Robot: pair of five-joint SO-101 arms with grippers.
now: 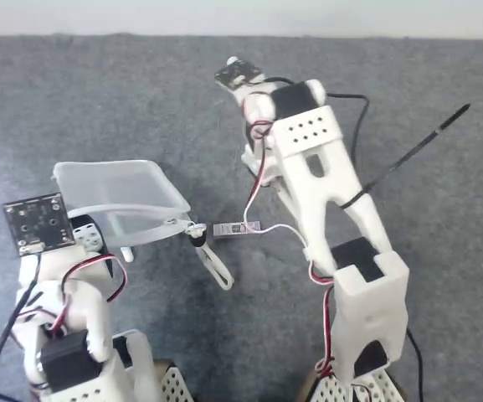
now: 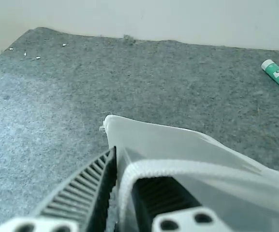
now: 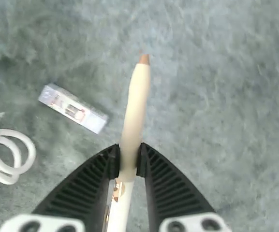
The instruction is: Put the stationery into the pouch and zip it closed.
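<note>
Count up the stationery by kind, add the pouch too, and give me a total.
Pencil: 1
Glue stick: 1
Small eraser-like block: 1
Pouch: 1
Total: 4

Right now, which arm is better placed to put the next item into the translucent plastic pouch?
Probably right: the right gripper is shut on a cream, brown-tipped pen, while the left gripper is occupied clamping the translucent plastic pouch by its rim.
</note>
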